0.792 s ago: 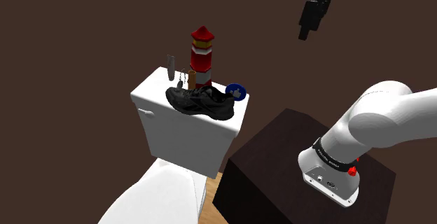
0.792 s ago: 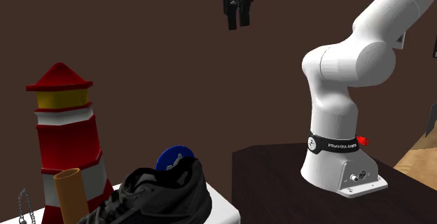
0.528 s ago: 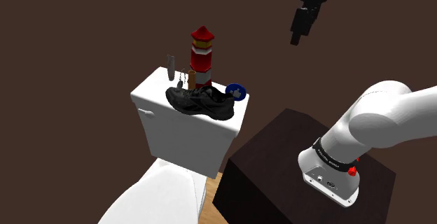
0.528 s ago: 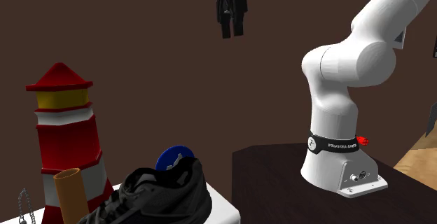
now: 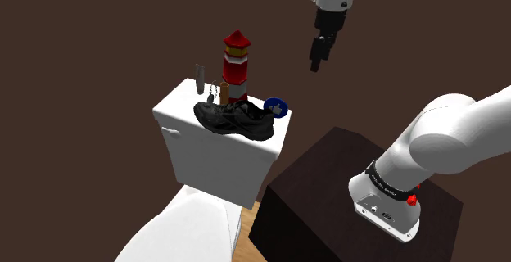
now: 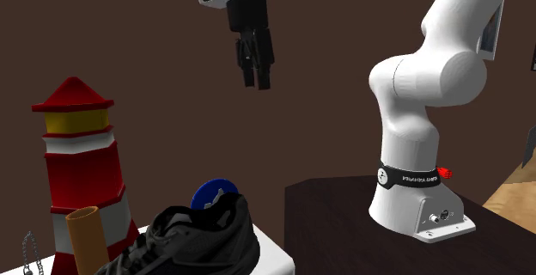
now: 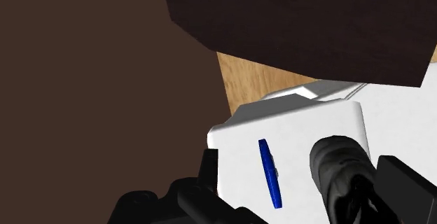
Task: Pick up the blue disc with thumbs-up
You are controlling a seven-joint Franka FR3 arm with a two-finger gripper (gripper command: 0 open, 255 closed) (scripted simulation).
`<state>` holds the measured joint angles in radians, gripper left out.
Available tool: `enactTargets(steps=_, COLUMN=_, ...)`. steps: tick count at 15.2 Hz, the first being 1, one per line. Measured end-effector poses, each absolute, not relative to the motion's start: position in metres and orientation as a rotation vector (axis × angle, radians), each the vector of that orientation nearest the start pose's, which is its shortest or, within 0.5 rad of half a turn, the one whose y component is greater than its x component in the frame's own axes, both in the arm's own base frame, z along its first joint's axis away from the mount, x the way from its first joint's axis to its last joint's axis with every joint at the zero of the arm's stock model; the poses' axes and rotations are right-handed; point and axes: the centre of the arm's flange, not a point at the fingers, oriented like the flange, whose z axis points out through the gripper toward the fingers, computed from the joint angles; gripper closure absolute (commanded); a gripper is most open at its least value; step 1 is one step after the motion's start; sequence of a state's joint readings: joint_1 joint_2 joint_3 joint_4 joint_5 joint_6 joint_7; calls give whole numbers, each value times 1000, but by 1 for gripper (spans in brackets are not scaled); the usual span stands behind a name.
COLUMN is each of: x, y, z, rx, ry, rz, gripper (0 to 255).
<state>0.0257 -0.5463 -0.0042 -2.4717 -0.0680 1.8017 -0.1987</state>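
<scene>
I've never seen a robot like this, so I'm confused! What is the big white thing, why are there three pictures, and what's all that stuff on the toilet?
The big white thing is a robot arm standing on a dark box. At its end is a black tool, like two fingers for grabbing. It is open, high in the air, and holds nothing. Two pictures come from cameras placed nearby. The third comes from a camera on the arm's hand, looking down. On the white toilet tank are a black shoe, a red and white toy lighthouse and a small blue disc beside the shoe. The pictures are all drawn by a computer.
</scene>
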Motion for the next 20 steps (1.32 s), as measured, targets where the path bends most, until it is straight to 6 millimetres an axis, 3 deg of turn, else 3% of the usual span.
enactTargets(steps=12, x=452, y=36, z=346, rx=-3090, ry=-645, rz=203, gripper=0)
enactTargets(steps=15, x=465, y=45, z=315, rx=-3073, ry=-697, rz=202, gripper=0)
enactTargets(steps=20, x=469, y=47, z=286, rx=-3069, ry=-707, rz=201, gripper=0)
